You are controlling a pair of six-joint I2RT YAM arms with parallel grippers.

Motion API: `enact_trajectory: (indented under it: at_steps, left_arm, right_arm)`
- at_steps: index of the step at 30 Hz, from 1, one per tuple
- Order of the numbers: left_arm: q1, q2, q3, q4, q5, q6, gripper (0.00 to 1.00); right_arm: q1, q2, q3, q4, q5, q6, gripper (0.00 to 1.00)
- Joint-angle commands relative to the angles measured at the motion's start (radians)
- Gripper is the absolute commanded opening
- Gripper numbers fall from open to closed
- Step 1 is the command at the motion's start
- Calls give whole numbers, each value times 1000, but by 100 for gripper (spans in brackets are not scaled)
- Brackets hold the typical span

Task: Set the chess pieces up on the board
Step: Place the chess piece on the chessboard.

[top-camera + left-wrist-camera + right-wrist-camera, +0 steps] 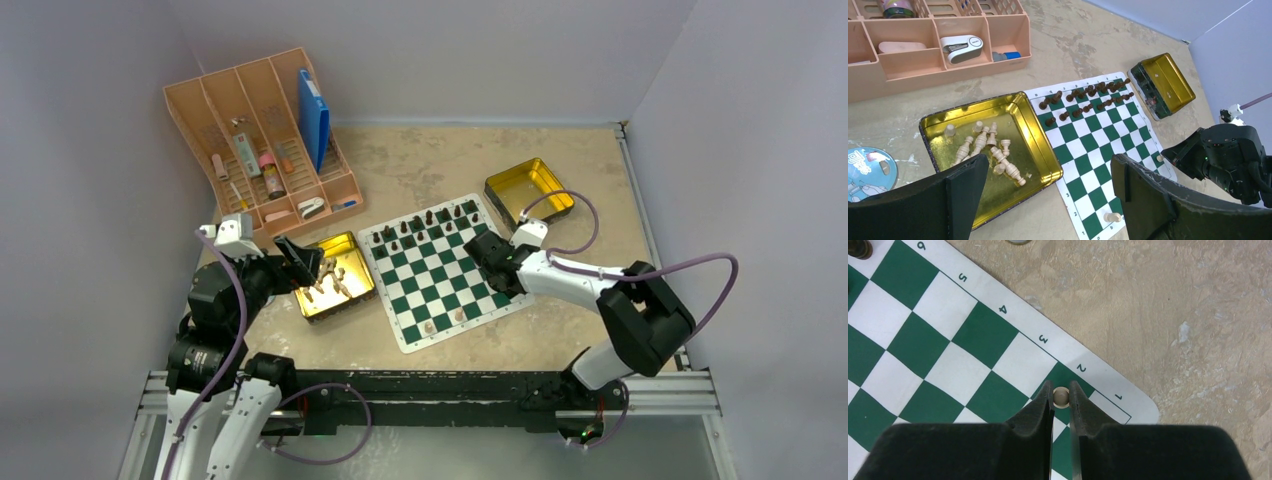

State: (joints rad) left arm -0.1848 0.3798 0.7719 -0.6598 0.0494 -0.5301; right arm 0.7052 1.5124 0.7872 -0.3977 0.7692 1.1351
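Robotics lab test cell, no lived-in room. Plain pale partition walls [90, 150] box in a mottled beige tabletop [440, 160]. An aluminium rail [450, 395] runs along the near edge, with the left arm [215, 300] and right arm [580, 285] bolted onto it. Purple cables [596, 215] loop loose in the open.

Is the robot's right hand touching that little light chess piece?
Touching. Right wrist view: the right hand squeezes the light chess piece from both sides, no gap.
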Motion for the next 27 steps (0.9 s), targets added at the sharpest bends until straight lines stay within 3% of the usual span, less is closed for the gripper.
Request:
enact_trajectory:
  at_steps: [1,14,27]
  left_arm:
    - [-4,-4,3,40,6,18,93]
    - [-4,-4,6,36,5,18,93]
    - [-4,2,6,29,1,13,90]
  right_arm:
    - [-4,1,23,-32,54,46,16]
    - [-4,5,37,-60,87,64,30]
    - [-2,-172,90,-21,20,-136,41]
